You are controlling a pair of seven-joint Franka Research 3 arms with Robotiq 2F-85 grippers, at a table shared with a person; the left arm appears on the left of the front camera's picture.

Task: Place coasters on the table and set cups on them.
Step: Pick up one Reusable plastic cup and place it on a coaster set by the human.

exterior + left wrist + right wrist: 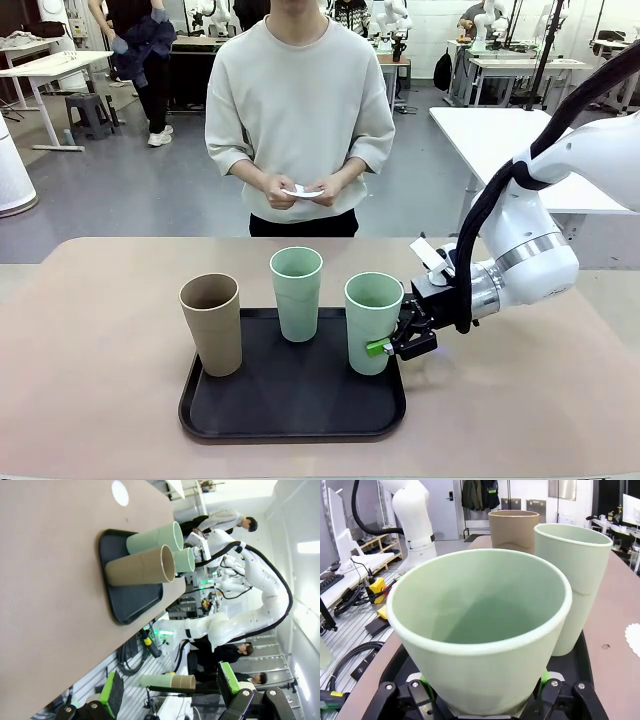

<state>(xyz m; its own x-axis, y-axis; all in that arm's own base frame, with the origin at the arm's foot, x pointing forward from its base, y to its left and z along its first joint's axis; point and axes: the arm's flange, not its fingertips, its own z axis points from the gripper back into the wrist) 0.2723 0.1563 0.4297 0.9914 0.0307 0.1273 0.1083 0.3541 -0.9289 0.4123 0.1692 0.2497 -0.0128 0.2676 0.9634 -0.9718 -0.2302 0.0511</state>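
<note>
Three cups stand on the black tray (290, 420): a tan-brown cup (211, 322) at left, a mint green cup (296, 290) behind the middle, and a second mint green cup (373, 320) at right. My right gripper (395, 343) is shut on that right cup low on its side; in the right wrist view the cup (480, 625) sits between my fingers (420, 692). One white coaster (120, 492) lies on the table (100, 340); its edge (634, 637) shows past the tray. My left gripper (170, 685) is open, away from the tray.
Across the table a person stands holding white coasters (302, 191) in both hands. In the left wrist view the tray (135, 600) and the cups (142, 567) lie ahead. Bare tabletop stretches left and right of the tray.
</note>
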